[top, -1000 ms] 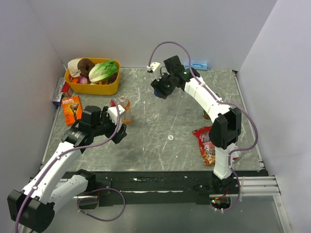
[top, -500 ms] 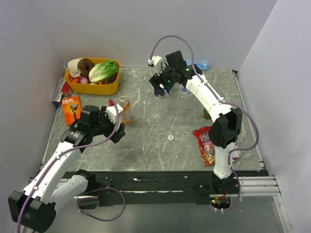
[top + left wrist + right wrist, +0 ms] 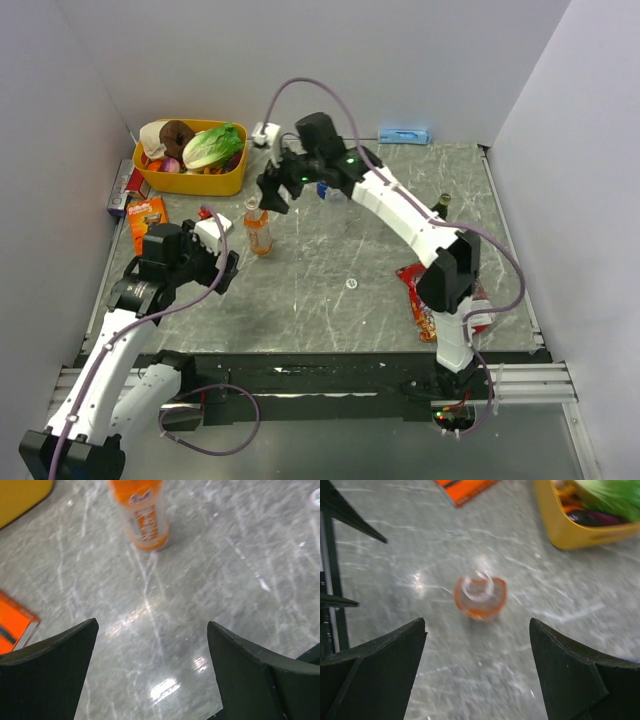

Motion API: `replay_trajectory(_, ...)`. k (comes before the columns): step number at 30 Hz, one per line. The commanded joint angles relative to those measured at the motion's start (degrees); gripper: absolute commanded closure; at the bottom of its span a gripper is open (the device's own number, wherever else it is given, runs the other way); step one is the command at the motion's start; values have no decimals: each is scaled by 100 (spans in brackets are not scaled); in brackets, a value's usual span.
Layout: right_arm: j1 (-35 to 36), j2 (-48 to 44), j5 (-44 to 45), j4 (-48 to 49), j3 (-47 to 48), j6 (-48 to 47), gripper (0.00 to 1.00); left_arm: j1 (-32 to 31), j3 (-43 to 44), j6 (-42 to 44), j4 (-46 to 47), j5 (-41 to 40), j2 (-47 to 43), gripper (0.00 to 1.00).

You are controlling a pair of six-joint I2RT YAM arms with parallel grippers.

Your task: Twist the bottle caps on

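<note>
The tall bottle of orange drink [image 3: 258,230] stands upright left of centre with its mouth uncovered. From above its mouth [image 3: 480,596] lies just ahead of my right gripper [image 3: 476,621], which is open and holds nothing. That gripper [image 3: 272,195] hovers just behind the bottle. My left gripper [image 3: 222,252] is open and empty, a short way to the left of the bottle [image 3: 145,515]. A small clear bottle [image 3: 335,194] with a blue cap [image 3: 321,188] at its top stands by the right arm. A small pale cap [image 3: 351,283] lies on the table.
A yellow basket [image 3: 232,182] of food sits at the back left, with an orange box [image 3: 147,222] in front of it. A red snack bag [image 3: 422,295] and a dark bottle [image 3: 441,206] are on the right. A blue object [image 3: 404,134] lies by the back wall.
My right arm swung left from the small bottle to the orange bottle, and its jaws opened wide. My left gripper drew back to the left, away from the orange bottle.
</note>
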Motion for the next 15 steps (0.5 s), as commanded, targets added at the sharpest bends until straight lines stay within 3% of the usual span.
replay_trajectory(1,226,499,-414,524,538,243,9,183,-127,301,-280,-298,-365,4)
replay_trajectory(7,393,448,-231,1375,-5,392,11,219,-321,433,-588,-517,-875,4)
replay_trajectory(15,393,377,-248,2342,-831,480,25,219,-347,565,-817,-474,-1114,4)
